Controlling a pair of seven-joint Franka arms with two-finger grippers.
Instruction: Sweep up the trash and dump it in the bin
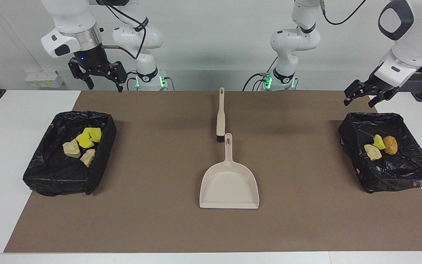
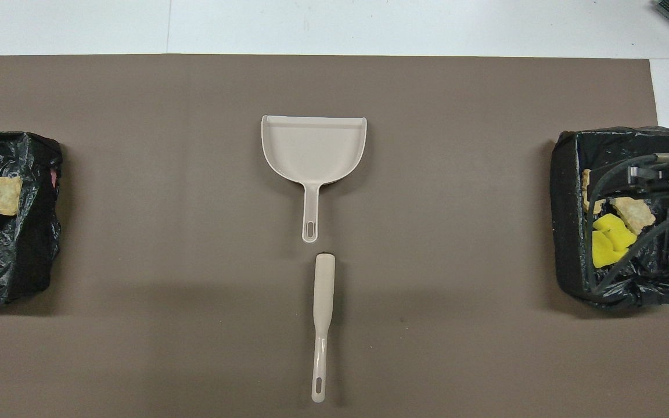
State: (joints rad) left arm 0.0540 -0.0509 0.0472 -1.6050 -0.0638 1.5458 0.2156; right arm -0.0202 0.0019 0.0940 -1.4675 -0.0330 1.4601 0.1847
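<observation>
All the trash lies in two black-lined bins. The bin at the right arm's end holds two yellow sponge chunks and two tan pieces. The bin at the left arm's end holds a green-and-yellow wedge, a golden bread piece and a tan piece. My right gripper hangs open and empty high above its bin. My left gripper hangs open and empty high above its bin. The right arm's wrist and cables cover part of its bin from above.
An empty beige dustpan lies mid-table on the brown mat, its handle pointing toward the robots. The beige brush lies in line with it, nearer to the robots, bristles by the dustpan's handle. Both also show from overhead, dustpan and brush.
</observation>
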